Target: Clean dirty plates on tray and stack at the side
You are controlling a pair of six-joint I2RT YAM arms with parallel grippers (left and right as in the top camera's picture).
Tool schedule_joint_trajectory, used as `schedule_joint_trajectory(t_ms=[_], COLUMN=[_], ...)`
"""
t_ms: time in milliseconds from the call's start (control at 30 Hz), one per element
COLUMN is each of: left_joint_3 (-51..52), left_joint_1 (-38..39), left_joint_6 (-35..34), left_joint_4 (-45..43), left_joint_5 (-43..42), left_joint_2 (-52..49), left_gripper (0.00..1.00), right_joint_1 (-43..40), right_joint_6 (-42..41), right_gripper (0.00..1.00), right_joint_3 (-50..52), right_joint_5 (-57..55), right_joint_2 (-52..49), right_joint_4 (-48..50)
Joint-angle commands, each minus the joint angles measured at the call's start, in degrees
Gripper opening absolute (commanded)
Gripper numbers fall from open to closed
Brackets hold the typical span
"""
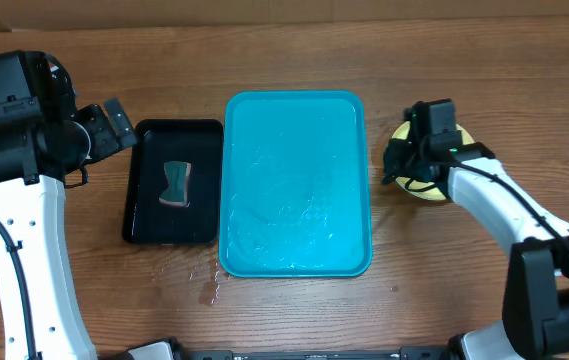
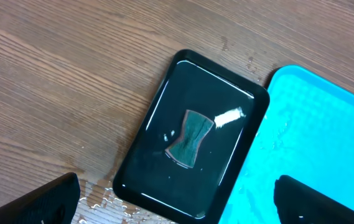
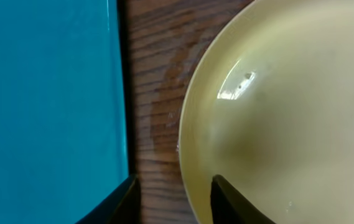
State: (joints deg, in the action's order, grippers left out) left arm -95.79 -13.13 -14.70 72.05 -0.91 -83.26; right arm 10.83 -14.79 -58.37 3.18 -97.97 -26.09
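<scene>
The yellow plate [image 3: 276, 124] is set just right of the blue tray [image 1: 297, 180]. Its rim is straddled (not squeezed) by the half-open right gripper [image 3: 175, 186]. Nothing is held by the wide-open left gripper [image 2: 177, 193].

Pale yellow plate [image 3: 288, 124] right, cyan tray [image 3: 46, 93] left (a strip of wooden table [image 3: 149, 93] between)

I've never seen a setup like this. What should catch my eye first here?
The big bright blue tray fills the middle of the table, wet and bare of plates. Left of it a smaller black tray holds a dark sponge. Right of it a pale yellow plate lies on the wood, the right pincer open over its rim.
</scene>
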Motion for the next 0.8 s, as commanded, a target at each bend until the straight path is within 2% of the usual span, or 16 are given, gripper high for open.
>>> schedule_joint_trajectory(t_ms=[0, 767], left_joint_3=[-0.70, -0.70], left_joint_1=[0.00, 0.02], left_joint_6=[-0.74, -0.74], left_joint_4=[-0.09, -0.09], left_joint_5=[-0.39, -0.39], left_joint_2=[0.00, 0.00], left_gripper=[1.00, 1.00], right_joint_1=[0.42, 0.42], right_joint_6=[0.24, 0.22], right_gripper=[0.40, 0.40], right_joint_3=[0.24, 0.24], right_joint_5=[-3.56, 12.55], right_joint_2=[-2.91, -4.37], right_joint_4=[1.03, 1.25])
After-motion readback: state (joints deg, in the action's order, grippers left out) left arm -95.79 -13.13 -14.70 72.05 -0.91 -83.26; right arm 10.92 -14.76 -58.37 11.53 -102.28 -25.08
